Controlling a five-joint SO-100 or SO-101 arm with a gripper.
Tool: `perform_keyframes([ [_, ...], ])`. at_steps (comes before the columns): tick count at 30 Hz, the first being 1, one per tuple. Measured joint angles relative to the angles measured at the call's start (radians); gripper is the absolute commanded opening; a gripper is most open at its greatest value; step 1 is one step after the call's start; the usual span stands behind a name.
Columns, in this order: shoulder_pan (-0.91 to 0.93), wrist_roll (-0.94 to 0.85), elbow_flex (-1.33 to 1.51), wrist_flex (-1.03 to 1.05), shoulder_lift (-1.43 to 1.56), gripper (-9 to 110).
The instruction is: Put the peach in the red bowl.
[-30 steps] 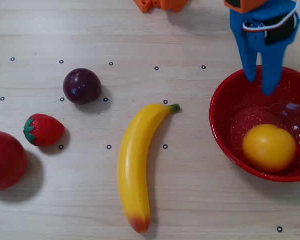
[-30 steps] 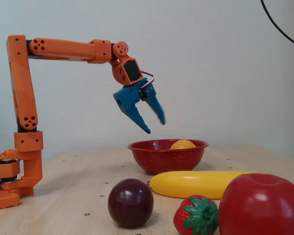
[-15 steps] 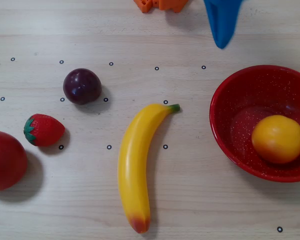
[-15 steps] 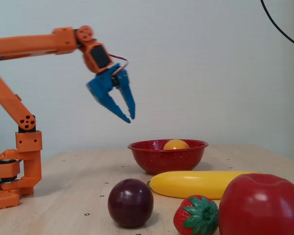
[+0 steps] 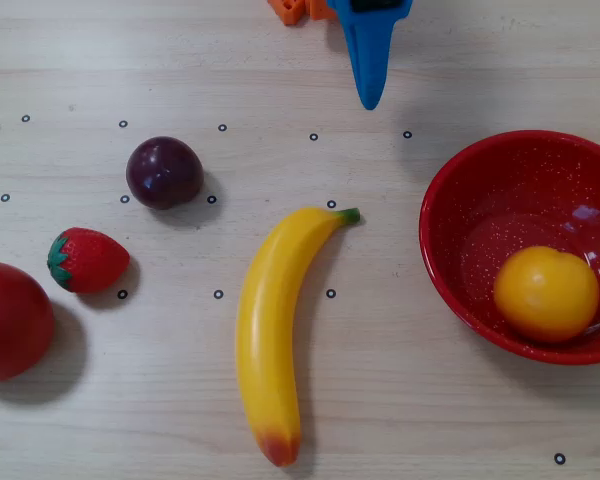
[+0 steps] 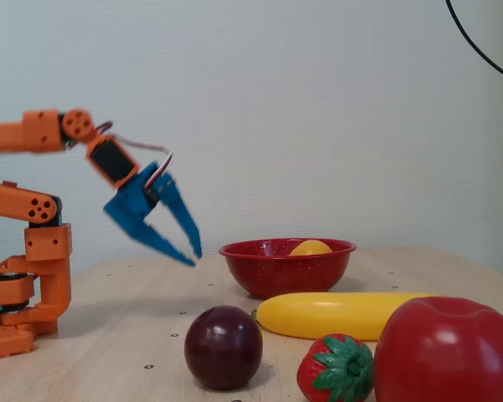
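Note:
The yellow-orange peach [image 5: 546,293] lies inside the red speckled bowl [image 5: 460,200] at the right of the overhead view. In the fixed view only the peach's top [image 6: 311,248] shows above the bowl's rim [image 6: 268,270]. My blue gripper [image 6: 193,255] hangs above the table to the left of the bowl, apart from it, with its fingers slightly apart and nothing between them. In the overhead view only one blue fingertip [image 5: 369,95] shows at the top edge.
A yellow banana [image 5: 270,330] lies mid-table. A dark purple plum [image 5: 164,172], a strawberry [image 5: 86,259] and a red tomato-like ball [image 5: 10,320] sit at the left. The orange arm base [image 6: 25,276] stands at the far left of the fixed view.

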Motion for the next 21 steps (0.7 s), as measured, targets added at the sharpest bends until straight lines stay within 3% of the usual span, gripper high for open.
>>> perform_keyframes([
  [14, -0.081, -0.005, 0.336, -0.221, 0.310, 0],
  [21, -0.080, -0.058, 0.371, -0.143, 0.385, 0],
])
